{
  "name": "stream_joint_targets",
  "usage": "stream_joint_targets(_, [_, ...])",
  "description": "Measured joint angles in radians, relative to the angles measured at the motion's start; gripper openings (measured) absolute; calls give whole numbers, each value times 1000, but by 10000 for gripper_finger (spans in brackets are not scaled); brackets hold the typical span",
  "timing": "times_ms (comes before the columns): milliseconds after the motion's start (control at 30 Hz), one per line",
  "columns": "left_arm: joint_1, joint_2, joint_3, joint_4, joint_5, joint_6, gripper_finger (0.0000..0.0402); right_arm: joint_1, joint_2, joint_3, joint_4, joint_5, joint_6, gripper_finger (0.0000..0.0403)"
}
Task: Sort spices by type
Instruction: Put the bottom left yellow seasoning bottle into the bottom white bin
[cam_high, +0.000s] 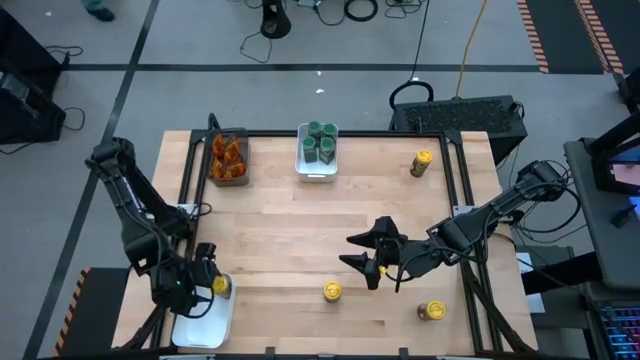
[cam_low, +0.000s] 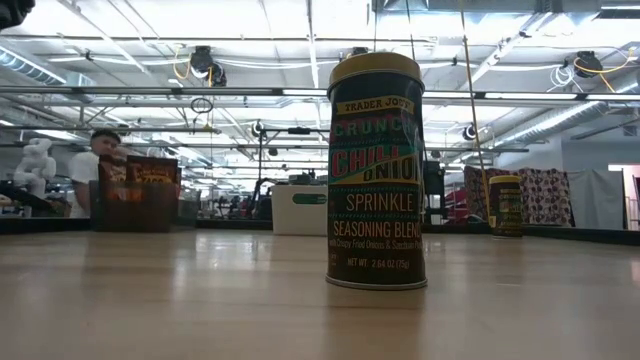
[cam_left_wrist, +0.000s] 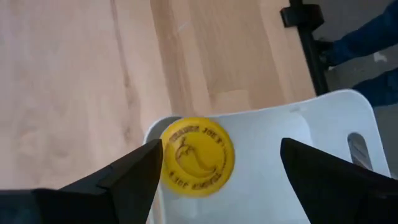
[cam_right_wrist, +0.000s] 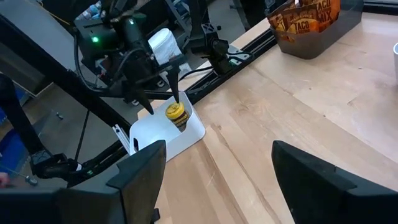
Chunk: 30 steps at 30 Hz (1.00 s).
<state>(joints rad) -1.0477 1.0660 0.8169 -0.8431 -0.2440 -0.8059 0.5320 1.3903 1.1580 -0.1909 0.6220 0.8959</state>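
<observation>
Wooden table (cam_high: 300, 240), pale butcher-block top, framed by a black rail (cam_high: 340, 134). Floor (cam_high: 200, 40) grey, crossed by dark tape lines; orange-and-black hazard striping (cam_high: 535, 35) at the far right. Cables (cam_high: 360, 10) coiled on the floor beyond the table. Black case (cam_high: 470, 112) just beyond the table's far right corner. Low view: open ceiling (cam_low: 250, 30) with white beams, pipes, bright strip lighting. Person in white shirt (cam_low: 85, 170) far left, room cluttered behind.
</observation>
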Motion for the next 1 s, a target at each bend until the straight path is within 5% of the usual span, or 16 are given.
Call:
stream_joint_targets(233, [0,0,150,-254,-18,2,328,-8,0,0,1,-26,-19,274])
stream_joint_targets(400, [11,-1,257,-269,-156,60,328,-8,0,0,1,-26,-22,274])
stream_joint_targets(633, [122,7,310,63,-319,403,329,-8,0,0,1,-26,-26,274])
stream_joint_targets(1000, [383,234,306,470,-210,734,329,-6,0,0,1,-37,-45,274])
